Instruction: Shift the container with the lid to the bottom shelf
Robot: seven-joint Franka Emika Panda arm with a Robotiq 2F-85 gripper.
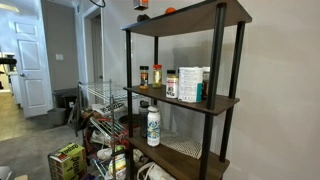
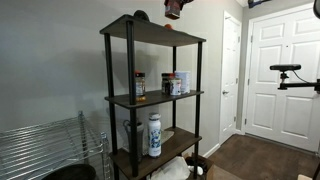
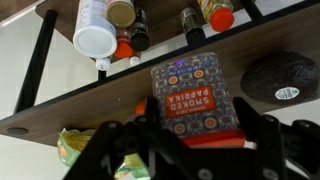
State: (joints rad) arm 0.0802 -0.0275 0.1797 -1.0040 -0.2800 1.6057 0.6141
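Wrist view: the gripper (image 3: 195,125) is seen clamped on the container with the lid (image 3: 195,85), whose label is read as smoked paprika. Just beyond it the top shelf (image 3: 90,100) is shown, with a dark rounded object (image 3: 283,78) lying on it near the container. Farther down, a white bottle (image 3: 95,32) and spice jars (image 3: 215,14) are seen on lower shelves. In both exterior views the container is held above the shelf unit (image 2: 150,98).
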